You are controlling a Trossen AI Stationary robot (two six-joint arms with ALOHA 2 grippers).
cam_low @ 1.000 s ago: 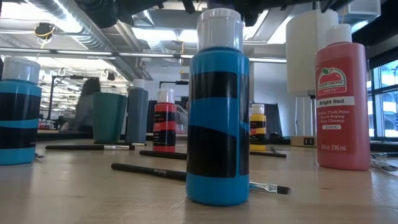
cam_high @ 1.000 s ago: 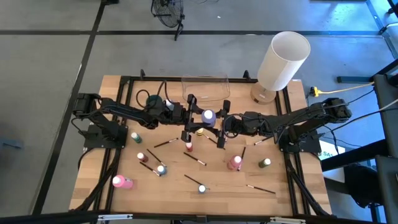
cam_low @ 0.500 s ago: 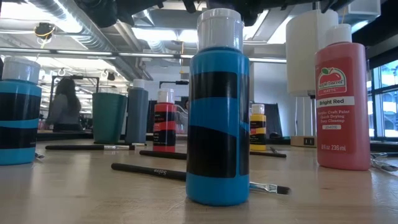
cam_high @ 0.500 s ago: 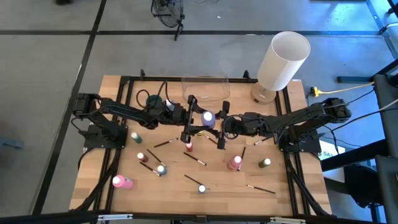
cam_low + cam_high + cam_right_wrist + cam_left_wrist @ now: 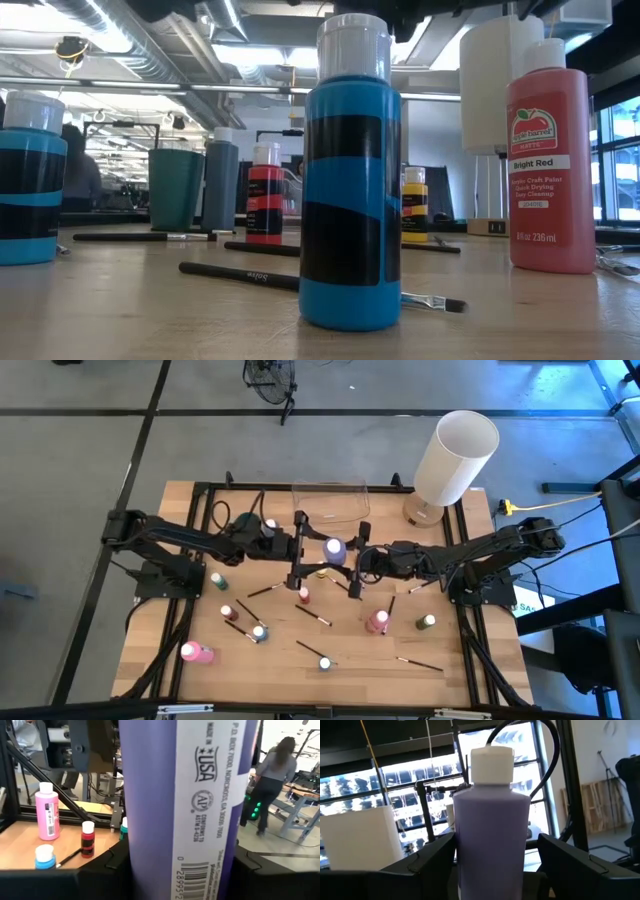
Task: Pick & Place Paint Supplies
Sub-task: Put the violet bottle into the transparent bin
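A lilac paint bottle (image 5: 335,549) with a pale cap stands upright in the air above the table's middle, in front of the clear container. My right gripper (image 5: 352,556) comes from the table's right and is shut on it. My left gripper (image 5: 314,552) comes from the left and is open. In the left wrist view its fingers (image 5: 570,862) stand on either side of the lilac bottle (image 5: 492,825), with a gap on one side. Other paint bottles and thin brushes stand and lie on the wood below. My right gripper pinches the lilac bottle's labelled body (image 5: 150,860) between its two fingers (image 5: 115,867), one on each side. The fingers come in level from the table's right side. The bottle stays upright, cap up, lifted clear of the table.
A clear container (image 5: 330,500) stands at the far middle and a white cylinder (image 5: 455,455) at the far right. Below the grippers stand a red bottle (image 5: 303,595) and a yellow one (image 5: 321,572). Pink bottles (image 5: 196,652), (image 5: 378,622), a green one (image 5: 425,622) and brushes (image 5: 420,663) lie nearer.
My left gripper has opened and let go of the lilac bottle. It has drawn back a little toward the table's left edge. The bottle has stayed upright in my right gripper, which has kept still.
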